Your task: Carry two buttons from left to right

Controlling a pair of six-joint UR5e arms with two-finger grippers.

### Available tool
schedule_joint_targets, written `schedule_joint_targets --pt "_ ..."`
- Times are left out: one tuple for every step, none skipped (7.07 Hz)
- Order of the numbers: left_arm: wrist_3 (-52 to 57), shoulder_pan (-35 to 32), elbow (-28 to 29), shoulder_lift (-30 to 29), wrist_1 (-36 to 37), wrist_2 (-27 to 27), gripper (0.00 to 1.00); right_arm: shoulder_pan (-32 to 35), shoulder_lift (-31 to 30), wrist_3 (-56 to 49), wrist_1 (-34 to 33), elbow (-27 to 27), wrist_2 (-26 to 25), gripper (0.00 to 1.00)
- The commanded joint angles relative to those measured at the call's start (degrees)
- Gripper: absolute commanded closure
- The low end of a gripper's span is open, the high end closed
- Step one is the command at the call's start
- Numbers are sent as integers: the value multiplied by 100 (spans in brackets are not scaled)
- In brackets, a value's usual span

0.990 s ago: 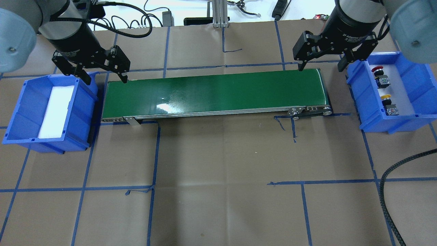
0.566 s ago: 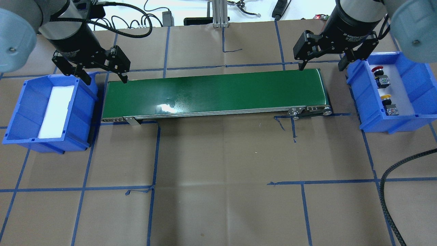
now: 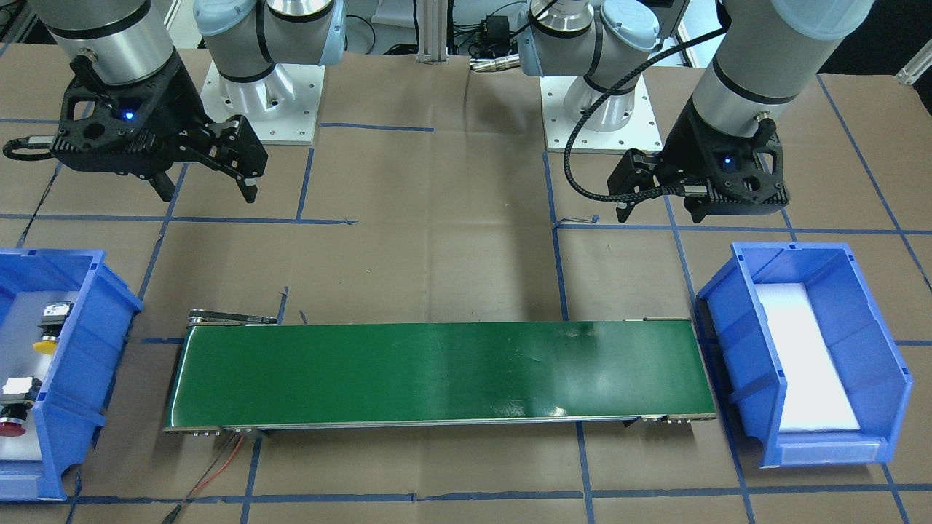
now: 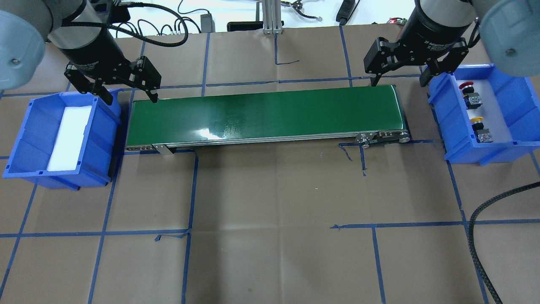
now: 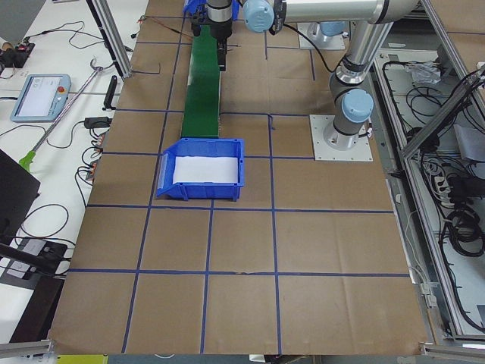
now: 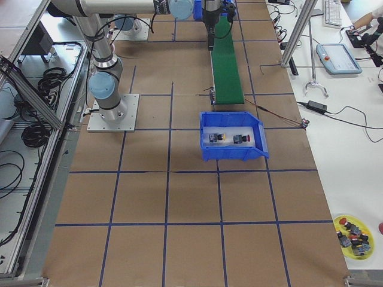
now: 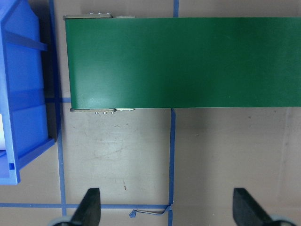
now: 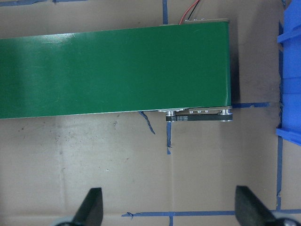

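Note:
The red button [image 4: 466, 88] and the yellow button [image 4: 477, 121] lie on their sides on white foam in the blue bin [image 4: 453, 122] at the right end. They also show in the front view, red [image 3: 11, 426] and yellow [image 3: 47, 342]. My right gripper [image 4: 398, 82] hangs open and empty above the far corner of the conveyor's right end, just left of that bin. My left gripper [image 4: 131, 100] hangs open and empty over the conveyor's left end. Both wrist views show wide-apart fingertips [image 7: 91, 207] [image 8: 91, 207] with nothing between them.
A green conveyor belt [image 4: 265, 114] runs between the two bins. The left blue bin [image 4: 25, 139] holds only a white foam pad. A black braided cable [image 4: 476, 236] hangs from my right arm. Blue tape lines cross the brown paper.
My right gripper has barely moved. The left gripper and both buttons have not moved.

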Motion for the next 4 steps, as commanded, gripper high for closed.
schedule_joint_targets --pt "0 0 0 7 0 9 1 0 -23 -2 -1 0 6 0" --pt "0 0 9 -2 0 1 1 0 -40 -3 -10 -9 6 0" --pt "0 0 0 7 0 9 1 0 -49 -3 -10 -9 6 0" --pt "0 0 0 -2 0 1 1 0 -49 -3 -10 -17 6 0"
